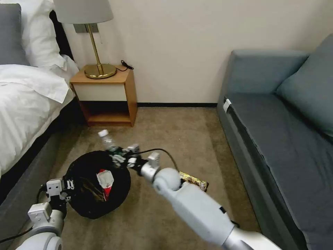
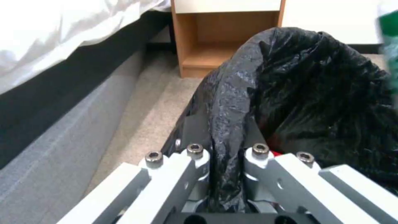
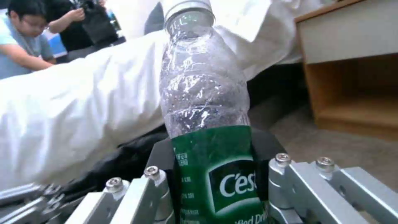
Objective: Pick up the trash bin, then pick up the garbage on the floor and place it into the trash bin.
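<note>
Trash bin (image 1: 93, 205): one, lined with a black bag, held at its near-left rim by the left gripper (image 1: 69, 189), whose fingers are pinched tight on a fold of the bag plastic, as the left wrist view confirms (image 2: 226, 174). Garbage counted: one red snack packet (image 1: 105, 181) lying inside the bin, with something brown and crumpled dimly visible beside it in the dark interior; one clear bottle (image 1: 105, 139) with a green label, clamped at the label between the fingers of the right gripper (image 1: 119, 158) and carried at the bin's far rim, cap end pointing away from the robot; one gold-brown wrapper (image 1: 196, 181) lying on the floor (image 1: 180, 139) just right of the right arm, apart from the bin. In the right wrist view the bottle (image 3: 207, 109) stands up from between the closed fingers, label partly readable. Surface: beige-tan short-pile carpet. Room: one bed (image 1: 27, 100) with white linen on the left, one wooden nightstand (image 1: 104, 93) against the far wall bearing one brass lamp (image 1: 95, 41), one grey-blue sofa (image 1: 281, 139) on the right.
</note>
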### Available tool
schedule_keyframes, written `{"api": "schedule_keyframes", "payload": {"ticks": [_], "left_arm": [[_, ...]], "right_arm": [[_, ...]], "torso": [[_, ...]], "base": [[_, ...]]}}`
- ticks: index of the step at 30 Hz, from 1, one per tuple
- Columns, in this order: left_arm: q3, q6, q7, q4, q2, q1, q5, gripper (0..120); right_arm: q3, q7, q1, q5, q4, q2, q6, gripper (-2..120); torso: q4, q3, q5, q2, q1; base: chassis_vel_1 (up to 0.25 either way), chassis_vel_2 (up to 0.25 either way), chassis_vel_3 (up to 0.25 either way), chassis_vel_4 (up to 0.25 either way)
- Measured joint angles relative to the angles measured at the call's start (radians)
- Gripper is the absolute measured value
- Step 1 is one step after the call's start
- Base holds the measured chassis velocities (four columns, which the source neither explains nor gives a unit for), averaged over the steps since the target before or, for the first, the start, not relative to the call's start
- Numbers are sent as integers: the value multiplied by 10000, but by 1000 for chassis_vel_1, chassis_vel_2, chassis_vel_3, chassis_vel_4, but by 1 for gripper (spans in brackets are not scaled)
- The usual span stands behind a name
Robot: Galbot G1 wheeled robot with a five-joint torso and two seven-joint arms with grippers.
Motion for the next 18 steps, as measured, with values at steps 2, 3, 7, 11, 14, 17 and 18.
{"api": "schedule_keyframes", "payload": {"ticks": [2, 3, 7, 11, 14, 17, 18], "left_arm": [[-20, -28, 3, -11, 6, 5, -27, 4], [-29, -43, 5, -12, 12, 6, -44, 4], [-78, -179, 15, 0, 74, 2, -129, 4], [-78, -197, 21, 43, 98, -14, -158, 4], [-46, -198, 23, 69, 95, -84, -157, 4], [-27, -197, 28, 111, 93, -142, -146, 4], [-23, -196, 29, 130, 93, -153, -142, 4]], "right_arm": [[-104, 1, -104, -107, -25, 63, 11, 34], [-133, 0, -145, -146, -31, 72, 15, 34], [-284, -13, -429, -479, -165, 71, 117, 34], [-358, -23, -707, -1094, -433, 7, 352, 34], [-383, -17, -862, -1443, -499, -80, 424, 44], [-384, -20, -898, -1725, -500, -145, 470, 56], [-383, -23, -901, -1818, -501, -164, 488, 59]], "torso": [[-1, 0, 0, 0, 0], [-1, 0, 0, 0, 0], [-3, 0, 3, 0, 0], [-1, 0, 2, 0, 0], [-3, 0, 2, 0, 0], [-3, 0, 2, 0, 0], [-3, 0, 2, 0, 0]], "base": [[0, 0, 0, 0], [0, 0, 0, 0], [0, 0, 0, 0], [0, 0, 0, 0], [0, 0, 0, 0], [0, 0, 0, 0], [0, 0, 0, 0]]}}
